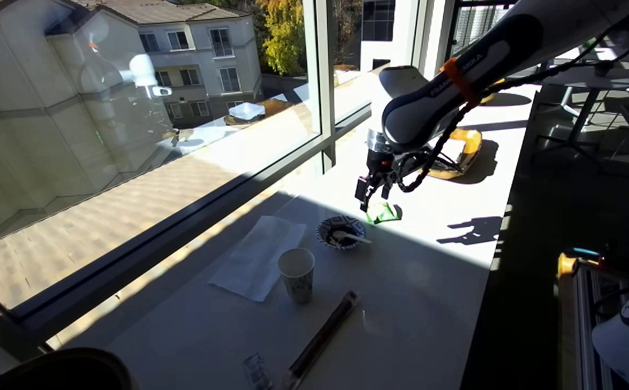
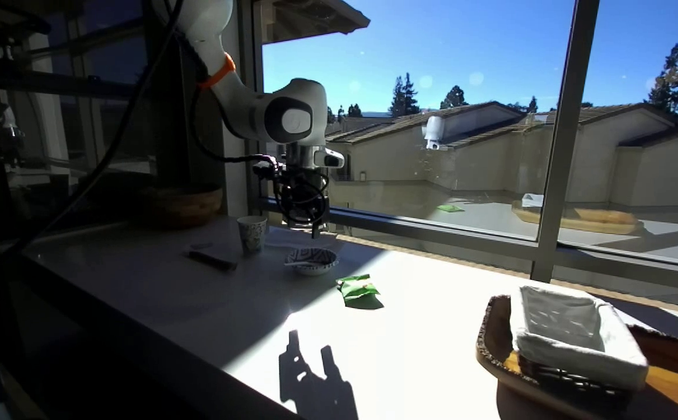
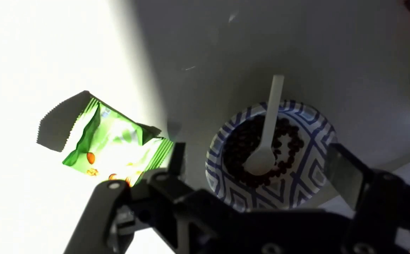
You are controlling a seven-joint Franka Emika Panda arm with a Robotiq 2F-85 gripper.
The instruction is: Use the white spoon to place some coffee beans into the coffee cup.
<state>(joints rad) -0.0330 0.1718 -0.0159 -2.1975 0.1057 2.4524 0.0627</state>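
Observation:
The white spoon [image 3: 271,113] lies in a patterned paper bowl [image 3: 311,137] with its scoop on the dark coffee beans [image 3: 240,144] and its handle over the rim. Spoon [image 1: 355,237] and bowl [image 2: 318,269] also show in the exterior views. The coffee cup [image 1: 297,276] stands upright beside the bowl; it also shows in an exterior view [image 2: 252,234]. Its inside bottom is not visible. My gripper [image 3: 257,151] is open and empty, above the bowl, with its fingers on either side of it in the wrist view. It also shows in both exterior views [image 1: 375,200] [image 2: 304,228].
A green snack packet [image 3: 116,144] lies next to the bowl. A white napkin [image 1: 263,254] lies by the window. A long dark rod [image 1: 322,338] and a small clear packet [image 1: 257,371] lie near the cup. A wooden tray with a lined basket [image 2: 578,332] stands farther along.

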